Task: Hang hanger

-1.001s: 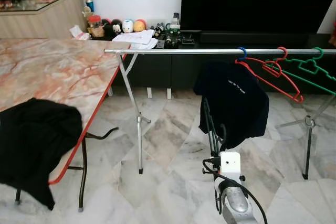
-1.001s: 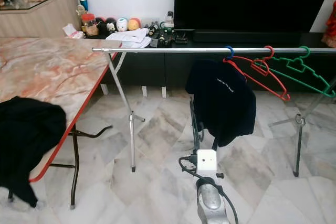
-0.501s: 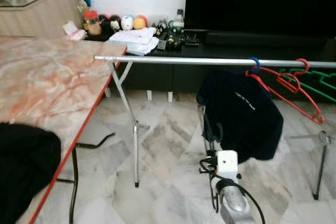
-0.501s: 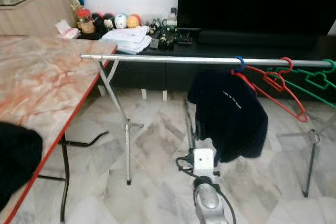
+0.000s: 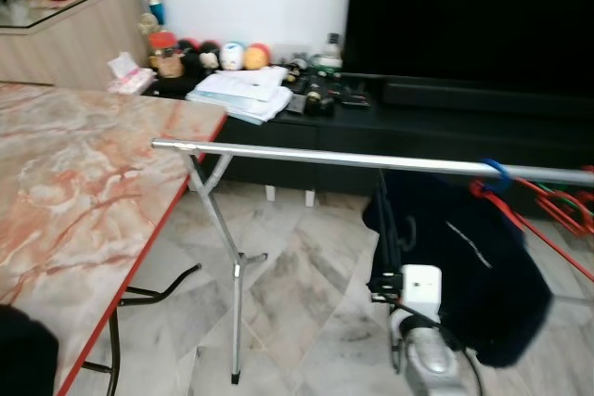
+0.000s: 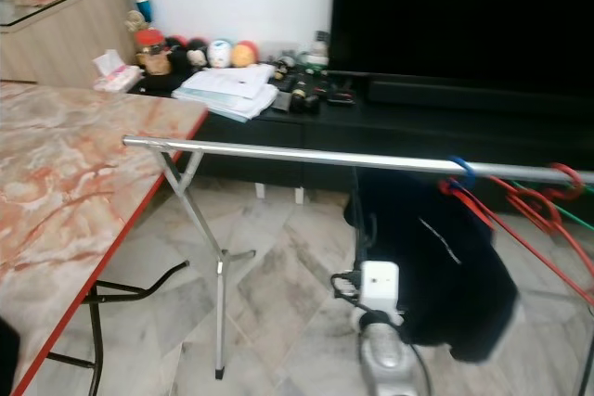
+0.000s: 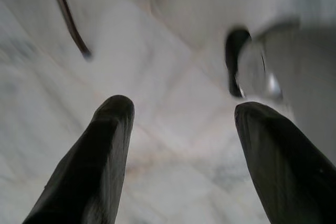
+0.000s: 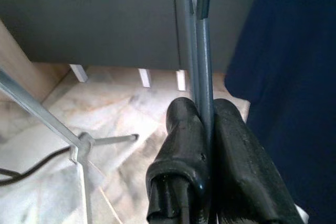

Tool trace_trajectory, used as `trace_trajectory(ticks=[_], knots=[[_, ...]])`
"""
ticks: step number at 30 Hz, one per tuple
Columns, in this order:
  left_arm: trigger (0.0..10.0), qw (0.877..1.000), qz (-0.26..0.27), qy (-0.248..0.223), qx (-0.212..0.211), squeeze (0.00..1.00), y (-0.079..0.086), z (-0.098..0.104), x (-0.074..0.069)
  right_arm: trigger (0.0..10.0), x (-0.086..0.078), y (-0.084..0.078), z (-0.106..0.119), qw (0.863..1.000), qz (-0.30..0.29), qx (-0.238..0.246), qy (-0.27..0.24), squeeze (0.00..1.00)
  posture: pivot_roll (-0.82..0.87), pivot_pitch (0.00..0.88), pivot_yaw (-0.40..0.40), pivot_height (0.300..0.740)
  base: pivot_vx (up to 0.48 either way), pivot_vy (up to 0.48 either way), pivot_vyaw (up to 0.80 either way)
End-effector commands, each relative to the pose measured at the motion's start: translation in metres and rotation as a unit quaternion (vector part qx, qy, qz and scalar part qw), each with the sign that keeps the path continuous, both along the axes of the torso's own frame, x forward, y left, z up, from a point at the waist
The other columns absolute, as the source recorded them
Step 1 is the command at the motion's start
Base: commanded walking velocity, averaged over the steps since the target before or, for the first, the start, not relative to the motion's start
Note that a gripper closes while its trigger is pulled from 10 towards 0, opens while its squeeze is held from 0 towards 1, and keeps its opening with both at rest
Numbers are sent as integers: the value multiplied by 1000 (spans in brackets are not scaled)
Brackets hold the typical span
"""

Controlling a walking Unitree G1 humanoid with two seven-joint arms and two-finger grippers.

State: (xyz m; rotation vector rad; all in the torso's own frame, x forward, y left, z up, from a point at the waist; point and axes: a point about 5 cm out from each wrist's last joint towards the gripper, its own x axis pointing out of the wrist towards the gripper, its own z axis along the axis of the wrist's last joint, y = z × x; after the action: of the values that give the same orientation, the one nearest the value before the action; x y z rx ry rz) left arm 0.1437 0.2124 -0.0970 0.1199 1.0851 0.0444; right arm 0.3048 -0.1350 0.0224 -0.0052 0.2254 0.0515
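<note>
You are looking at a pale marble floor (image 5: pixel 306 285) with a big marble table (image 5: pixel 83 183) on your left (it has a red edge). A long silver rail (image 5: pixel 353 159) runs across in front of you on thin metal legs.

A dark shirt (image 5: pixel 473 266) hangs from the rail near its right end, on a blue hanger (image 5: pixel 495 171) whose hook sits over the rail. Red hangers (image 6: pixel 534 206) hang just beside it, further right.

Your right arm (image 5: pixel 422 285) reaches up just beside the shirt. The right gripper (image 8: pixel 206 109) is squeezed tight on a thin grey hanger (image 8: pixel 202 51) that runs up next to the shirt.

The left gripper (image 7: pixel 184 108) points down at the floor. Its fingers (image 7: pixel 105 150) are wide apart and hold nothing.
</note>
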Motion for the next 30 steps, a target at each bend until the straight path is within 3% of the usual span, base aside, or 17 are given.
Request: trace_trajectory(ticks=[1,5,8,14,23,30], knots=[[10000,1000,-17,18,-4,0,-3,-4,-8,10000,0,-15,0,999,-34,-5,-3,0,43,67,53,740,0,0,0],[10000,1000,-13,18,-9,0,-4,-4,-9,10000,-1,-18,1,998,-56,-1,-9,0,43,65,53,740,0,0,0],[10000,1000,-17,19,-11,0,-5,-4,-9,10000,-5,-25,-1,994,-109,26,-10,0,43,66,52,740,0,0,0],[10000,1000,-18,21,-12,0,-6,-5,-10,10000,-6,-23,0,991,-122,42,-19,0,46,69,53,740,0,0,0],[10000,999,-22,25,-13,0,-6,-5,-10,10000,16,-30,20,993,-112,12,-34,0,52,68,53,740,0,0,0],[10000,999,-24,29,-15,0,-6,-5,-11,10000,26,-35,23,994,-109,1,5,0,59,66,55,740,0,0,0]])
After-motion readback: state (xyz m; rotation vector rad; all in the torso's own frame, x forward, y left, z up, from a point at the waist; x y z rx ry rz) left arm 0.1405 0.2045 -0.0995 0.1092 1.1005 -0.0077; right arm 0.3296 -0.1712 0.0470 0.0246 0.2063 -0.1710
